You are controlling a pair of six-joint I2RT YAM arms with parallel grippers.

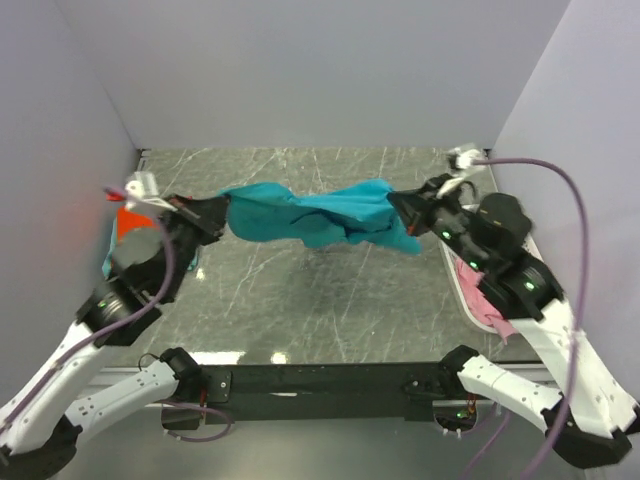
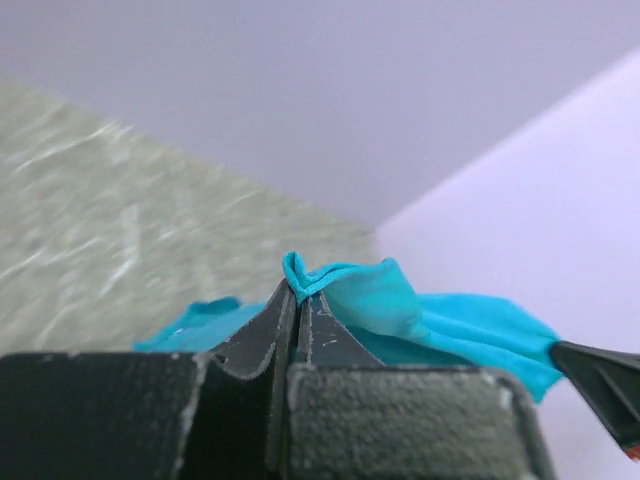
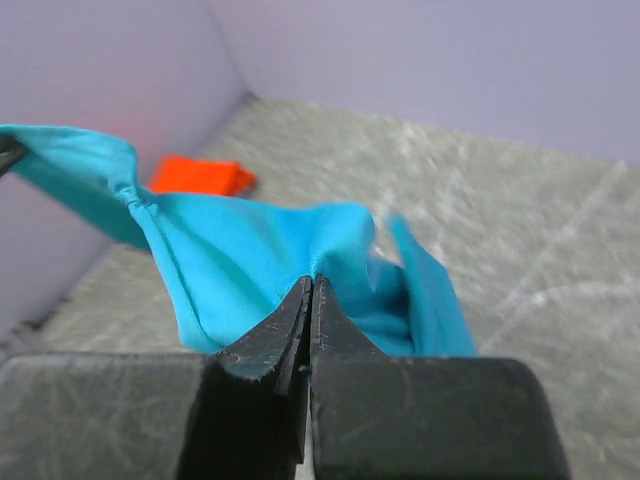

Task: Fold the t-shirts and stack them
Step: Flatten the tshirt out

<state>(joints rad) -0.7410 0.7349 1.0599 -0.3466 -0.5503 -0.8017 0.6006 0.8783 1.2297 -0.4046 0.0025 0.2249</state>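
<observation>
Overhead, the tabletop [image 1: 330, 310] is a grey-green slab with pale marble-like veining. It is glossy enough to throw back bright patches of light near its front edge. Plain pale lavender-grey walls close it in on three sides: a back wall [image 1: 320, 70], a left wall [image 1: 50, 180] and a right wall [image 1: 580, 130]. They meet the surface at dark seams. A black rail [image 1: 320, 380] runs along the near edge, carrying both arm bases.

The teal-blue t-shirt [image 1: 310, 215] is stretched crosswise over the far half of the tabletop, strung between the two arms, bunched and wrinkled. A loose flap droops near its right end. Its middle seems to hang clear of the surface, with a faint shadow beneath.

The left jaws are closed tight on a folded edge of that shirt [image 2: 345, 290] at its left end; the left wrist view shows cloth pinched between the black tips. The right jaws are likewise clamped shut on a fold of the same shirt [image 3: 260, 250] at its right end.

An orange-red t-shirt [image 1: 128, 222] lies at the far left by the wall, and the right wrist view shows it flat on the surface [image 3: 200, 178]. A pink t-shirt [image 1: 480, 290] lies on the right side, partly under the right arm. A purple cable [image 1: 560, 200] loops above that arm.
</observation>
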